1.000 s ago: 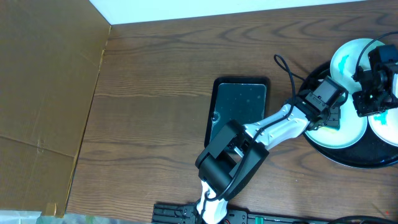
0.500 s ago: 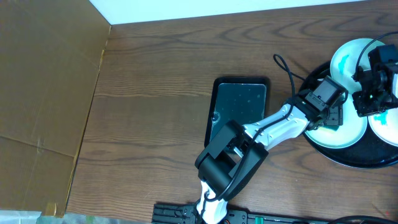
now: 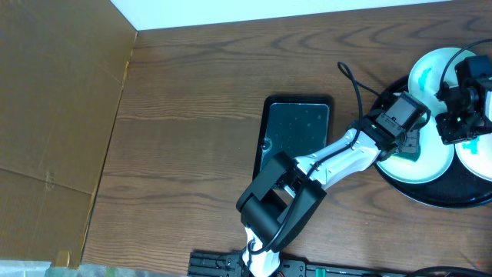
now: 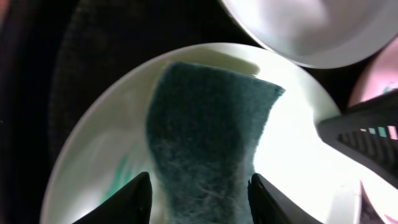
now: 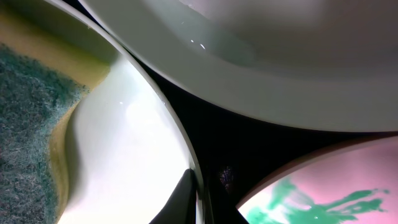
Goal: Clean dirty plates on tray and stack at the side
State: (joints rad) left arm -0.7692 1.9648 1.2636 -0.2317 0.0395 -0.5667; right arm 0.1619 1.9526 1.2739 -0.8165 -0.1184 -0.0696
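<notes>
You are scrubbing the dirty plate [image 4: 298, 155] in the round black tray [image 3: 430, 196]. The right gripper [image 3: 453, 131] is pinching its rim. The left gripper [image 4: 199, 183] is straddling the green sponge [image 4: 208, 124], though whether it is clamping it cannot be told. Next you are needing a firm sweep over the teal smear [image 4: 121, 177].

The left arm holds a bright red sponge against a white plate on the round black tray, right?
Not red: the sponge is dark green, as the left wrist view shows. It does sit against a white plate on the round black tray.
</notes>
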